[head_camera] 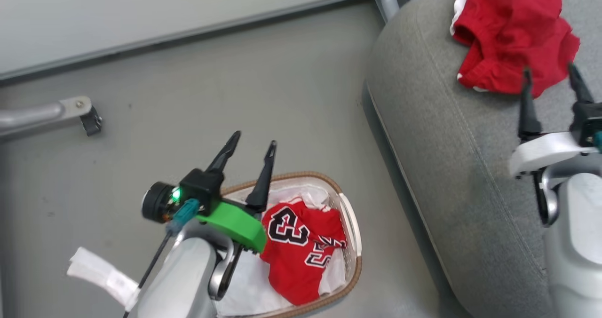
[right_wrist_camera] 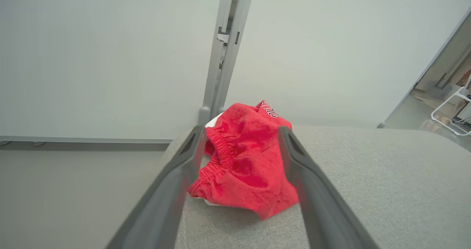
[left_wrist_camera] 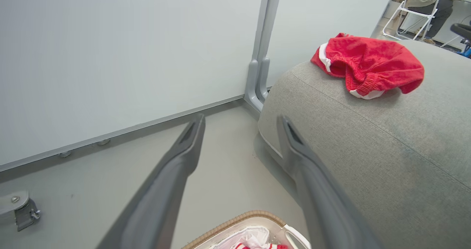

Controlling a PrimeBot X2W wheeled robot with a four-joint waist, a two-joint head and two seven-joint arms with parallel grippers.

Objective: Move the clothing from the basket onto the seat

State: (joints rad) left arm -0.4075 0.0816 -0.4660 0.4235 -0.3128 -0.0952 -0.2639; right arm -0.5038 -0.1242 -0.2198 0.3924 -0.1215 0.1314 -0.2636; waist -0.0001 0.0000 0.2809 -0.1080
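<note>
Clothing is in two places at this moment. The red shorts (head_camera: 512, 31) lie crumpled on the seat (head_camera: 447, 167), near its far rounded edge, so I judge this half of the task as done. The red jersey (head_camera: 298, 252) with the number 23 lies in the basket (head_camera: 301, 174), on top of the white liner (head_camera: 249, 290), and is not yet moved. The basket stands on the floor (head_camera: 235, 73) just beside the seat, which makes the carry short.

The right gripper (head_camera: 549, 69) hovers above the seat with its fingers apart and nothing between them. In the right wrist view the shorts lie just beyond the fingertips, not clamped.

The left gripper (head_camera: 254, 139) hangs over the left side of the basket. Its fingers are also apart and empty, and they point out toward the floor, not down at the cloth. I think it must tilt down before it can take the jersey. The liner lies loose under the jersey, so a deep pinch could catch it as well.
</note>
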